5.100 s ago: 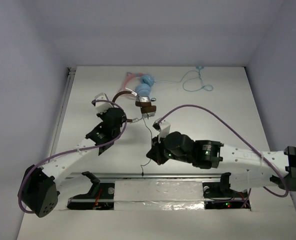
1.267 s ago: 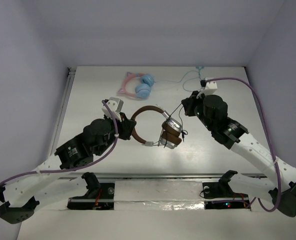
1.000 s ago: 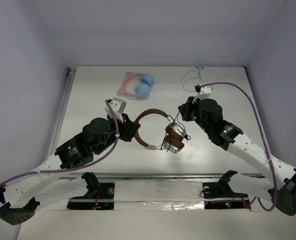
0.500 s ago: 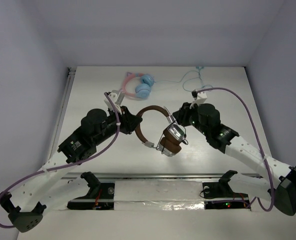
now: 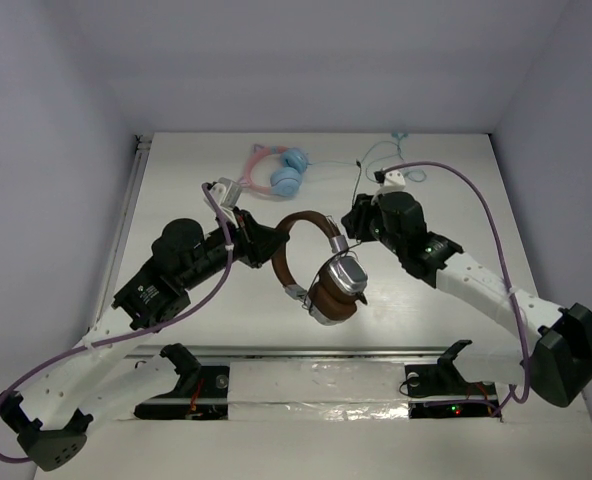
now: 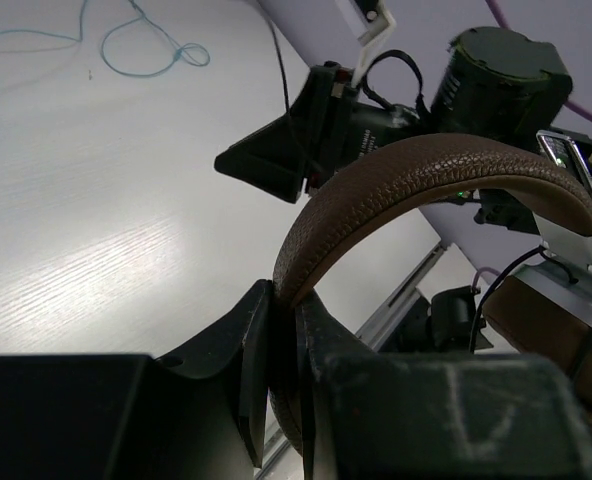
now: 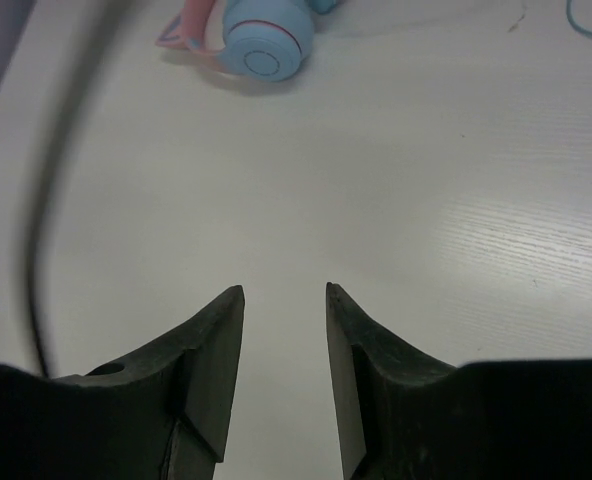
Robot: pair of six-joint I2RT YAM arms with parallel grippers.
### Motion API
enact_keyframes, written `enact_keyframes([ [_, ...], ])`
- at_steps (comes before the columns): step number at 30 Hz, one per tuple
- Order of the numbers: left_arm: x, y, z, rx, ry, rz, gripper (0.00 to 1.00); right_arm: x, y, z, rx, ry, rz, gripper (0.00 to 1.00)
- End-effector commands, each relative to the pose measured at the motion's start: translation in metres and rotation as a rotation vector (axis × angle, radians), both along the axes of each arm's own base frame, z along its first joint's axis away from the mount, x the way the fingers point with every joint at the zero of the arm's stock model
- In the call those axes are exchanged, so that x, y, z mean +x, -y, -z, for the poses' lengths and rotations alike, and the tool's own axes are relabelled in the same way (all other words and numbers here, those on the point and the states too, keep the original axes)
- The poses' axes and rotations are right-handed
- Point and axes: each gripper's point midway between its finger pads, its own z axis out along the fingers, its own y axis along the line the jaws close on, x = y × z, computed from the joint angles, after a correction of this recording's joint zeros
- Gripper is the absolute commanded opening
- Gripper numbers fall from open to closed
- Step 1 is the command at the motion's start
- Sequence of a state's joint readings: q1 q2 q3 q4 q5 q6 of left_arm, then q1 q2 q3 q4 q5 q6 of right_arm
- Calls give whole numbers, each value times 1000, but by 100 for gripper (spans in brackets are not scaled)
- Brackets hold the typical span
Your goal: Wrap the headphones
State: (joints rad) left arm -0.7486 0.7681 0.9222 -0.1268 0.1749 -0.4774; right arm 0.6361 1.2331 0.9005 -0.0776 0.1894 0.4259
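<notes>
White table (image 5: 196, 160) — left gripper (image 6: 281, 312) clamped on headphones (image 5: 341, 276) headband; right gripper (image 7: 284, 300) half-open, empty.

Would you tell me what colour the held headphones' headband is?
The headband is brown, seen best in the left wrist view.

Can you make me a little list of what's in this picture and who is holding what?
left pincer: shut on the brown headband of the brown headphones
right pincer: open, holding nothing, beside the brown headphones
pink headphones: lying at the far side of the table, nobody touching them
</notes>
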Motion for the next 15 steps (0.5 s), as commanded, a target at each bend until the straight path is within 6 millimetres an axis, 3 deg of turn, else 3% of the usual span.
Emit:
enact_keyframes([
  [1,3,-1,-37,-126,54,-22,0,-8,3,-26,72,80,-15,44],
  [3,10,-4,-40,-125,54,-54,0,-21,-1,-40,131,130,-76,43],
  [8,13,-3,-47,-130,57,-64,0,-42,-10,-39,174,174,-194,43],
  [13,18,-4,-46,-135,46,-89,0,-63,-33,-45,227,182,-372,43],
  [15,19,-5,-47,-141,44,-100,0,-68,-31,-47,248,187,-370,34],
])
